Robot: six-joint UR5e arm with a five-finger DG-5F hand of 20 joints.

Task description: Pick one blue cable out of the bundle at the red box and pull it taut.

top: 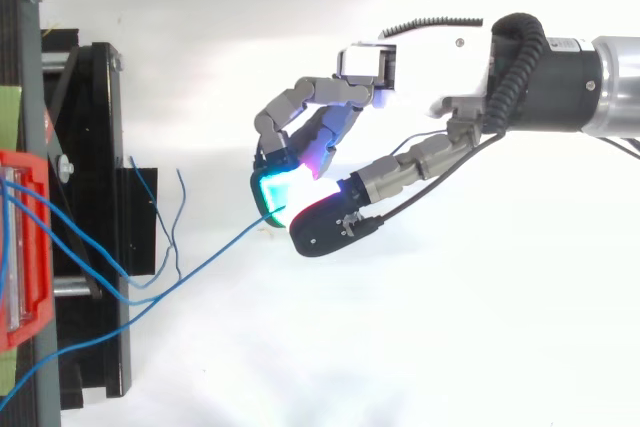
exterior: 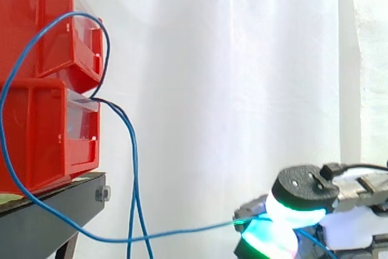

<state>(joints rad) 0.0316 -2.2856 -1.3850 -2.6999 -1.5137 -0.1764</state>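
Observation:
Two red bins (exterior: 45, 83) are stacked on a black stand (exterior: 54, 207) at the left. Several thin blue cables loop out of them. One blue cable (exterior: 182, 230) runs low from the bins rightward into my hand (exterior: 303, 204), sagging in a shallow curve. In the top view the same cable (top: 200, 259) leads from the red bin (top: 22, 247) up to my hand (top: 400, 97). The hand is shut on it, pinching the cable end between glowing cyan and green fingertips (top: 272, 189) and the thumb. Other blue cables (exterior: 134, 198) hang down slack beside the stand.
A white curtain (exterior: 242, 89) forms the backdrop. The black stand (top: 95, 227) and its frame lie at the left in the top view, with loose blue cable ends (top: 165, 217) spreading over it.

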